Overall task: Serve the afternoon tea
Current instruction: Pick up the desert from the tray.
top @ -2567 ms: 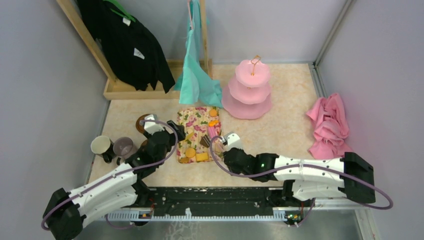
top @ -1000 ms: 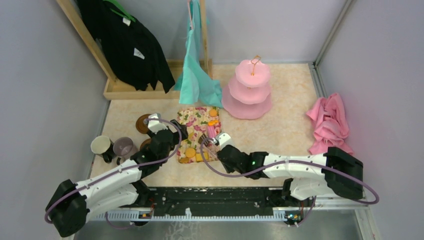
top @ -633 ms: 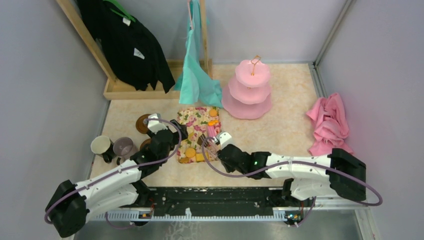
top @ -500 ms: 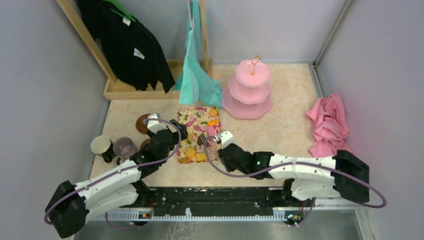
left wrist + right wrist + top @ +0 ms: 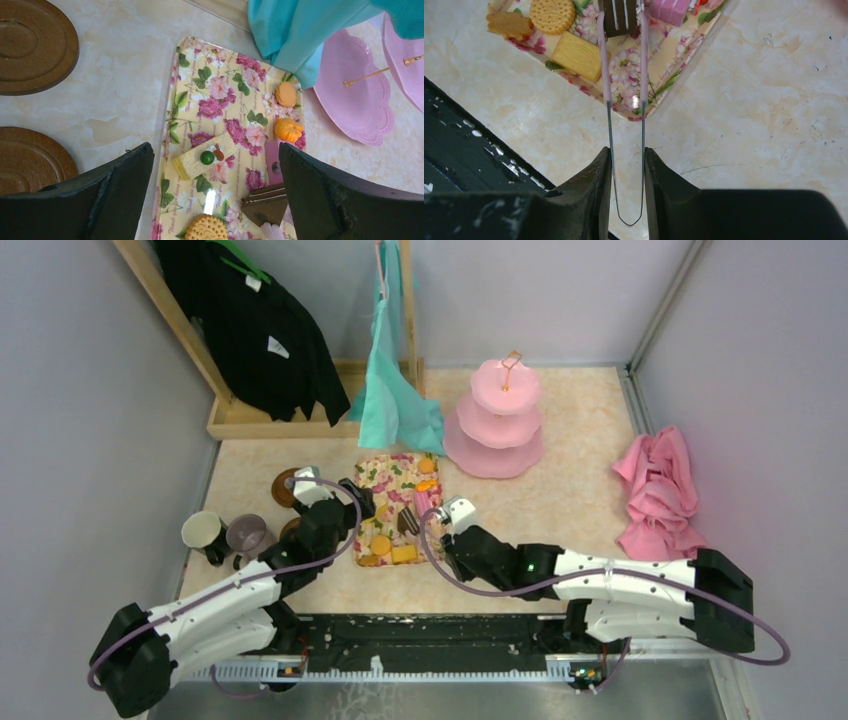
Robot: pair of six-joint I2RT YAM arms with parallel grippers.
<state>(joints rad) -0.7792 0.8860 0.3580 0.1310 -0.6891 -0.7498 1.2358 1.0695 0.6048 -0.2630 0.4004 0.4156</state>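
A floral tray [image 5: 393, 476] holds small orange, yellow, brown and pink snacks. My right gripper [image 5: 626, 152] is shut on metal tongs with pink tips [image 5: 642, 95]. The tong tips clasp a brown cake slice [image 5: 620, 15] at the tray's near right part. My left gripper [image 5: 215, 150] is open and empty above the tray, over a yellow cake slice [image 5: 200, 159]. The pink three-tier stand [image 5: 497, 430] stands behind the tray to the right. The cream mug [image 5: 203, 531] and mauve-grey mug [image 5: 247, 534] stand at the left. Two brown saucers [image 5: 35, 45] [image 5: 30, 160] lie left of the tray.
A wooden rack with a black garment [image 5: 250, 330] and a hanging teal cloth [image 5: 395, 390] stand at the back. A crumpled pink cloth [image 5: 660, 485] lies at the right. The black rail [image 5: 469, 150] runs along the near table edge.
My right gripper went left over the tray with the tongs, then drew back a little to the right, tips on the brown cake slice. My left arm edged forward, then stayed.
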